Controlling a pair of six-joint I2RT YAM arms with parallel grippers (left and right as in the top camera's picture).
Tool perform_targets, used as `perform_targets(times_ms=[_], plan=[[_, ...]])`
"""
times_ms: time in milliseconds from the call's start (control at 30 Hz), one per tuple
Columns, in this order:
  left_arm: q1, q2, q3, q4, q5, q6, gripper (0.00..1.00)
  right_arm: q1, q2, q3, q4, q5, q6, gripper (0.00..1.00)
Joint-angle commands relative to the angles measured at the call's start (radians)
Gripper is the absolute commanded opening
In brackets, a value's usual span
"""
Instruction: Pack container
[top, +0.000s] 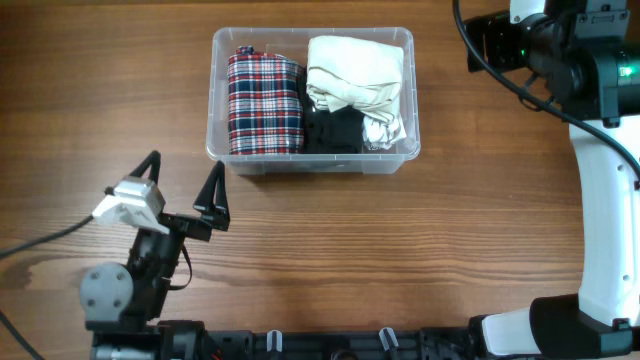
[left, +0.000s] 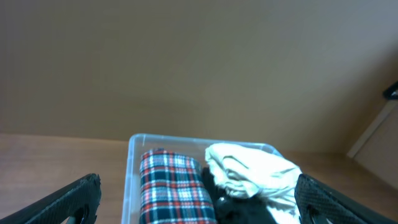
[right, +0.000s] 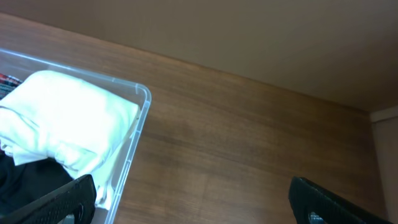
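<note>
The clear plastic container (top: 312, 33) stands at the far middle of the wooden table. It holds a folded red, white and blue plaid garment (top: 265, 105) on the left, a cream garment (top: 355, 72) on the right and a black garment (top: 335, 130) at the front. My left gripper (top: 183, 180) is open and empty, just in front of the container's left corner. Its wrist view shows the container (left: 132, 168), the plaid garment (left: 174, 186) and the cream garment (left: 255, 171) ahead of the open jaws (left: 199, 208). My right gripper (right: 193, 205) is open and empty, right of the container's wall (right: 140, 118).
The right arm's white base and upper link (top: 600, 230) stand along the right edge of the table. The left arm's base (top: 120, 300) and its cable sit at the front left. Bare wood table (top: 420, 240) lies in front of the container.
</note>
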Motion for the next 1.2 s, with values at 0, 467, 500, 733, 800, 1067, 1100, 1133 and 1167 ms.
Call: perform_targets(times_ms=[0,467,500,733,800,1067,1100,1133,1167], plan=[[0.035,-0.093,-0.111,0.047,0.023,-0.005,1.00,0.002,0.006,-0.003,0.001,0.017,0.005,1.00],[0.042,-0.308,-0.380,0.135,-0.125,-0.005,1.00,0.002,0.006,-0.003,0.001,0.017,0.004,1.00],[0.042,-0.310,-0.392,0.135,-0.125,-0.005,1.00,0.002,0.006,-0.003,0.001,0.017,0.004,1.00],[0.042,-0.333,-0.472,0.099,-0.144,-0.009,1.00,0.002,0.006,-0.003,0.001,0.017,0.005,1.00],[0.042,-0.333,-0.472,0.048,-0.147,-0.009,1.00,0.002,0.006,-0.003,0.001,0.017,0.005,1.00],[0.041,-0.332,-0.472,0.019,-0.150,-0.009,1.00,0.002,0.006,-0.003,0.001,0.017,0.005,1.00],[0.041,-0.332,-0.472,0.019,-0.150,-0.009,1.00,0.002,0.006,-0.003,0.001,0.017,0.004,0.99],[0.041,-0.332,-0.472,0.019,-0.150,-0.009,1.00,0.002,0.006,-0.003,0.001,0.017,0.004,1.00],[0.041,-0.332,-0.472,0.019,-0.150,-0.009,1.00,0.002,0.006,-0.003,0.001,0.017,0.005,1.00]])
